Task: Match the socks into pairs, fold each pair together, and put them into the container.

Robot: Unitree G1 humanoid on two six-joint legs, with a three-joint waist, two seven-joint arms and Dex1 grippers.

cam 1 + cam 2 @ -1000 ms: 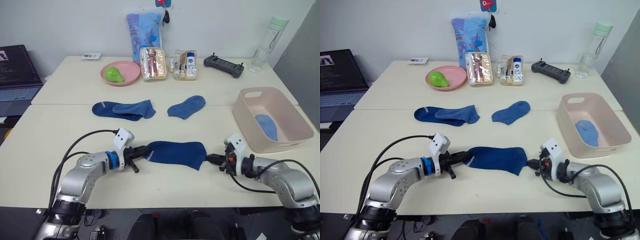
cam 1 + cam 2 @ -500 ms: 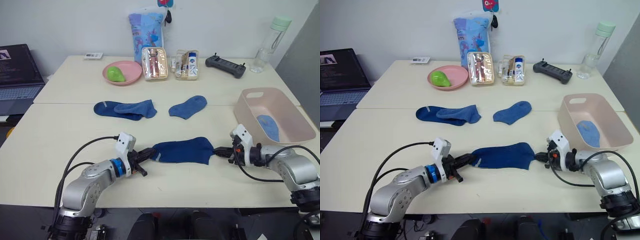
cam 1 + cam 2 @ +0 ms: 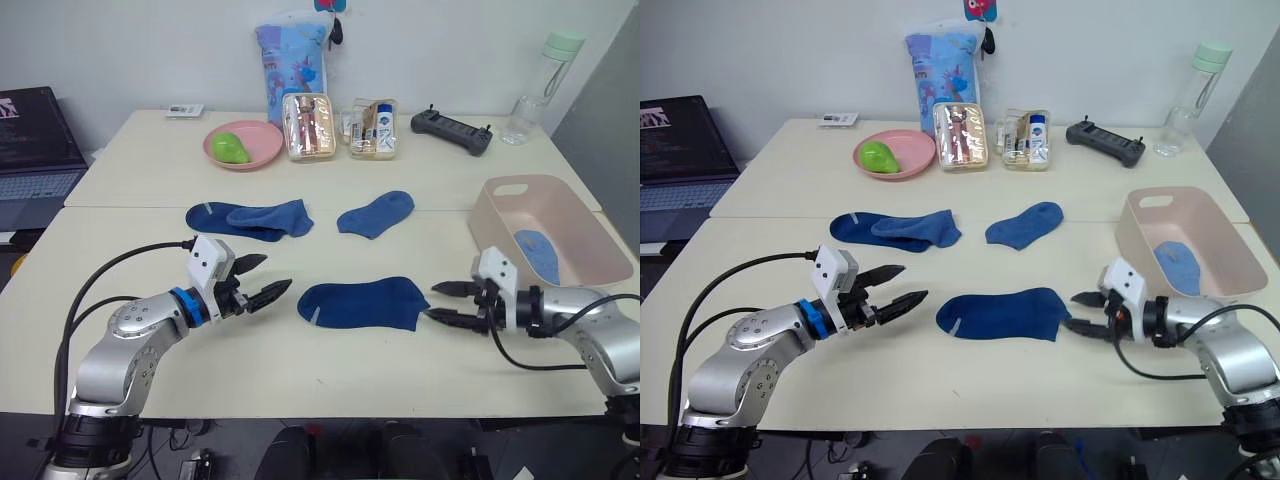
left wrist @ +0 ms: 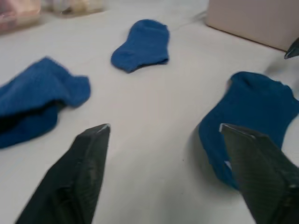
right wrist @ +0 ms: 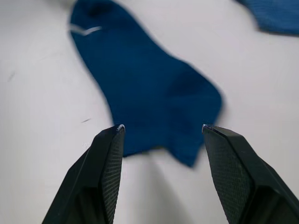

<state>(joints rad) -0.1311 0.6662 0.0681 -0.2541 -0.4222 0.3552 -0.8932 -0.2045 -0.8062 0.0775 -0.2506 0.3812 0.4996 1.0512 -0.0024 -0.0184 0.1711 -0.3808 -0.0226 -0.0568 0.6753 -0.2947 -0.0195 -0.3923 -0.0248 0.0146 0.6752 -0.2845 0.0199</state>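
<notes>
My left tool [image 3: 262, 279] hovers over the bench [image 3: 120, 250] with its fingers spread wide, holding nothing, its tips just beside the toe end of the dark blue sock [image 3: 363, 303]. My right tool [image 3: 446, 303] sits at the cuff end of that sock, fingers also wide apart and empty, tips close to the fabric but apart from it.

The dark blue sock lies flat between the two tools, pale mark at the toe end toward my left. In the right wrist view the sock [image 5: 145, 88] lies just beyond the spread fingertips [image 5: 117, 133].

Farther back on the bench: two overlapping socks [image 3: 247, 219], one dark with a pale toe mark and one medium blue, and to their right a single medium blue sock [image 3: 376, 213].

The container [image 3: 590, 272] stands at my right, near the right tool, with one lighter blue sock [image 3: 540, 252] lying inside on its floor.
</notes>
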